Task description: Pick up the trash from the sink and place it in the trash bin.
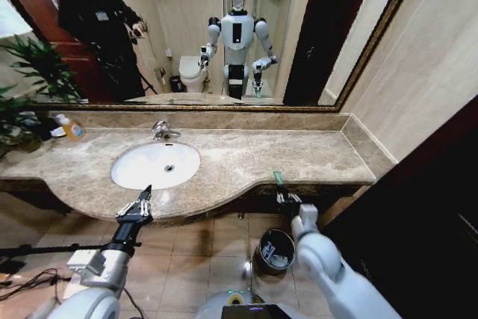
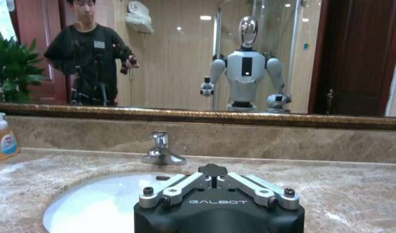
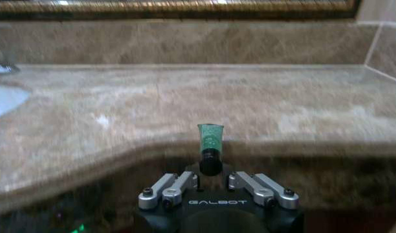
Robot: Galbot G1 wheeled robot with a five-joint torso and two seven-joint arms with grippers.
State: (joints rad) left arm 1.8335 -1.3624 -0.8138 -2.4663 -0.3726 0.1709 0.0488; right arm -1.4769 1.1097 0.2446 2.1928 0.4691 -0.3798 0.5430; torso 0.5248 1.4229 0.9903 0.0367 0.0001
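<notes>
The right gripper is clamped on a green tube, held upright just off the counter's front edge, toward its right end; in the right wrist view the tube stands up from between the closed fingers, its dark cap down in the grip and its crimped green end on top. The bin sits on the floor below the counter's front edge, almost under that gripper, with pale litter already inside. The left gripper hovers at the front edge by the sink, its fingers drawn together on nothing that can be seen; the basin looks bare apart from the drain. A soap bottle stands at the counter's back left corner, well clear of both arms.

The risks, as I judge them: the hold is only on the cap end, so the tube could pivot or slip out on the way down and land on the tiles beside the bin; the bin's mouth is narrow, so a release slightly off centre would miss or glance off the rim; lowering too near the counter's front edge could catch the tube's top and knock it loose.
</notes>
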